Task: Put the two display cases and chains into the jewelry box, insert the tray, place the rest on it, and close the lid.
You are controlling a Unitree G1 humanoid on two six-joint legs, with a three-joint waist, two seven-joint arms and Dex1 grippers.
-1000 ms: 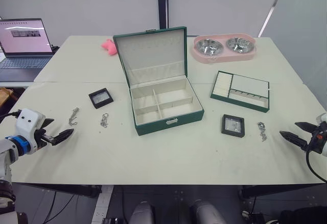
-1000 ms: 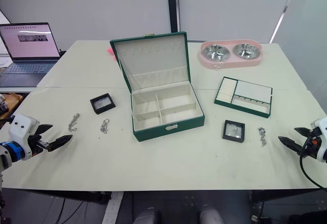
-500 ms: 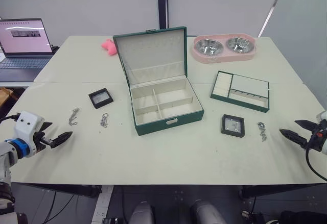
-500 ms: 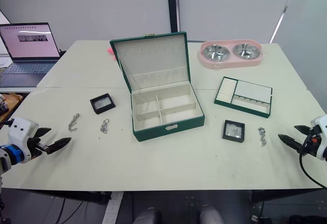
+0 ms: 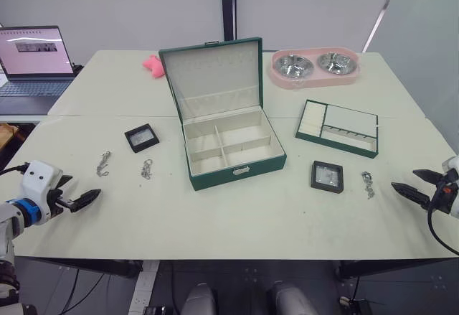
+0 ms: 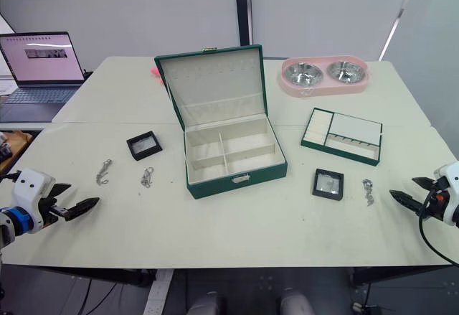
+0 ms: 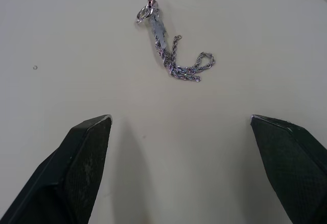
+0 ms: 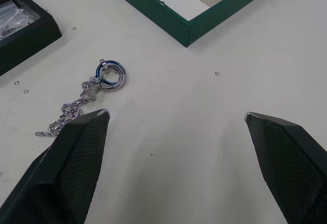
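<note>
Three silver link chains lie loose on your pale matte table: chain one near the left edge, chain two just beside it toward the middle, and chain three near the right edge, with a small ring at one end. You have two display cases, square black frames with clear grey windows: the left case sits just behind chain two, and the right case lies just beside chain three.

One jewelry box, dark green with cream lining and four compartments, sits mid-table, its silver clasp facing the front edge. Its lid stands up, a row of small hooks along the cream inside. One tray, green-rimmed and flat, rests on the table's right half, behind the right case.

At the far edge you see a pink double bowl holder with two steel bowls and a small pink object. A laptop sits on a side table at the left, with grey walls behind.

Your left gripper hovers at the front left corner, fingers spread wide, chain one ahead. Your right gripper hangs at the right edge, fingers spread, empty.
</note>
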